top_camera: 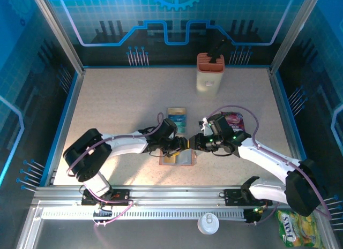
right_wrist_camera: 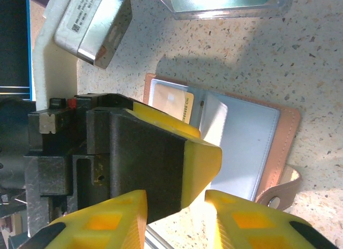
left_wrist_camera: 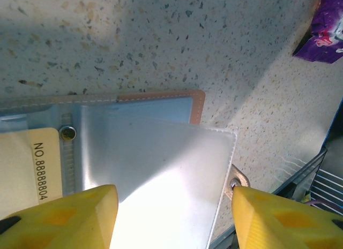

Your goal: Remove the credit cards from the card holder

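The brown card holder (top_camera: pixel 177 159) lies open on the table near the front edge, with both grippers meeting just above it. In the left wrist view a clear inner sleeve (left_wrist_camera: pixel 161 163) is lifted off its blue-grey lining, and a cream numbered credit card (left_wrist_camera: pixel 27 163) sits in the left pocket. My left gripper (left_wrist_camera: pixel 174 222) is open, its yellow fingers either side of that sleeve. My right gripper (right_wrist_camera: pixel 177 219) is open and holds nothing; the left gripper's finger (right_wrist_camera: pixel 198 152) stands just ahead of it, over the card holder (right_wrist_camera: pixel 241 136). A clear plastic box with teal contents lies behind.
A tall orange-and-cream box (top_camera: pixel 210 72) stands upright at the back. A purple snack packet (top_camera: pixel 234 119) lies right of the clear plastic box, by the right arm. A white lid (top_camera: pixel 208 223) and a yellow-green packet (top_camera: pixel 293 227) lie off the table, in front.
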